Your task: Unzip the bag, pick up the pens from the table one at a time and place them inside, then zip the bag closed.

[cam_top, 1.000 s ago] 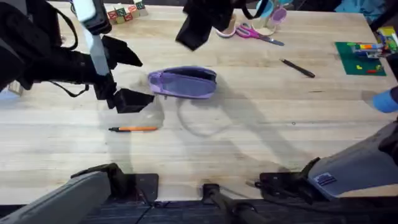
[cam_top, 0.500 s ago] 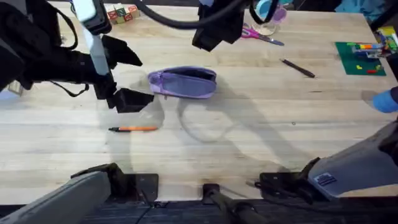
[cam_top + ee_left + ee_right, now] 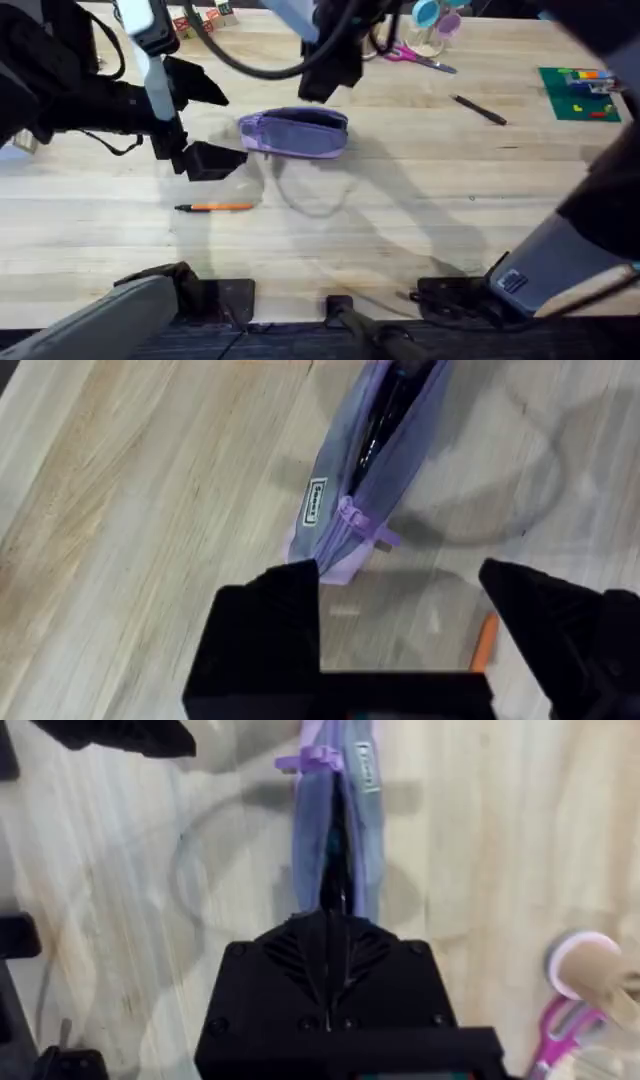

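The lavender bag [image 3: 295, 133] lies on the table [image 3: 420, 200] with its zip gaping and a dark inside showing in the left wrist view [image 3: 385, 420]. My left gripper [image 3: 232, 130] stands open just off the bag's left end, its fingers [image 3: 270, 620] on either side of the zip pull [image 3: 355, 520] but apart from it. An orange pen [image 3: 215, 207] lies in front of the bag, and a black pen [image 3: 478, 110] lies far to the right. My right gripper [image 3: 320, 85] hovers over the bag's far edge; in its own view [image 3: 330, 915] the fingers are shut over the bag [image 3: 335, 830].
Pink-handled scissors [image 3: 415, 57] and small cups [image 3: 430, 15] sit at the back. Toy blocks [image 3: 200, 20] are at the back left, a green mat [image 3: 578, 95] with small pieces at the far right. Bare wood stretches across the table's front half.
The right arm swung right behind the bag, then came back left and down toward the bag's far edge. The left arm, bag and both pens have stayed put.
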Robot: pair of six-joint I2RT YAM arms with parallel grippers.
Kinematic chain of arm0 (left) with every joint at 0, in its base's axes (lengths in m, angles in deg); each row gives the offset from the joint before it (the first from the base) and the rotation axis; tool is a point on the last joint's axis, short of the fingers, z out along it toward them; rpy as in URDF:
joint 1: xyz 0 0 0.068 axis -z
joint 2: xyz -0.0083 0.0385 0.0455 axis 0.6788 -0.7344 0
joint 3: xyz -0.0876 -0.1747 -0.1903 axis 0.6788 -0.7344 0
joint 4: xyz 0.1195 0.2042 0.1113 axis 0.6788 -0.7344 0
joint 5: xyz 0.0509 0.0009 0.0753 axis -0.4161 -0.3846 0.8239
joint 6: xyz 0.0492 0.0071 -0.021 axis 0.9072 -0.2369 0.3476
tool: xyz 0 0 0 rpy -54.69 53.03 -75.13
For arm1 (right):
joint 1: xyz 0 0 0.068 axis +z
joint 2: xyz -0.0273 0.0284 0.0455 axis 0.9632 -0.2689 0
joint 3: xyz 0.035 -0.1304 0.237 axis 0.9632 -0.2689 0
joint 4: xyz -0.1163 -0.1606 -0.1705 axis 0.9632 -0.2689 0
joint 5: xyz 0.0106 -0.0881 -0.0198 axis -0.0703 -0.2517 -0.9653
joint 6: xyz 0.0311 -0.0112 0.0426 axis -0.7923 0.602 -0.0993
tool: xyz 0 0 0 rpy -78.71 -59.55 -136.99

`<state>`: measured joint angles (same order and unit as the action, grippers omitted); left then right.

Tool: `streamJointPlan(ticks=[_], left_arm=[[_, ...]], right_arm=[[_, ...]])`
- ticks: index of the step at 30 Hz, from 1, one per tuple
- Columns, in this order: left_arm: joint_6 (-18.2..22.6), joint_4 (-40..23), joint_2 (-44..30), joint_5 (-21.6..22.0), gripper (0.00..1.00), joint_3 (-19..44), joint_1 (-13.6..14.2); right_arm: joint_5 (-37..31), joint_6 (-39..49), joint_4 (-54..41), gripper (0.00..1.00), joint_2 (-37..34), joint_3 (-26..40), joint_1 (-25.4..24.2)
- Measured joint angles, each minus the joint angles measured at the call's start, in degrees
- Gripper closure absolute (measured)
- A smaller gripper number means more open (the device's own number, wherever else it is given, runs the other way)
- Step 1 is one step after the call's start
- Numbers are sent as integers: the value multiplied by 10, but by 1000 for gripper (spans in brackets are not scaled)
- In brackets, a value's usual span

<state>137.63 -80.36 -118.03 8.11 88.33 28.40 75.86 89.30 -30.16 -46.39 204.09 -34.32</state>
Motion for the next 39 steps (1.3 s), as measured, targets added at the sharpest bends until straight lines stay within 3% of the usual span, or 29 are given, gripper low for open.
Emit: streamJointPlan(ticks=[18,39], left_arm=[[0,7,0,0,7,0,0],[0,9,0,0,8,0,0]], right_arm=[[65,32,8,969,-107,0,-3],[82,32,47,969,-145,0,-31]])
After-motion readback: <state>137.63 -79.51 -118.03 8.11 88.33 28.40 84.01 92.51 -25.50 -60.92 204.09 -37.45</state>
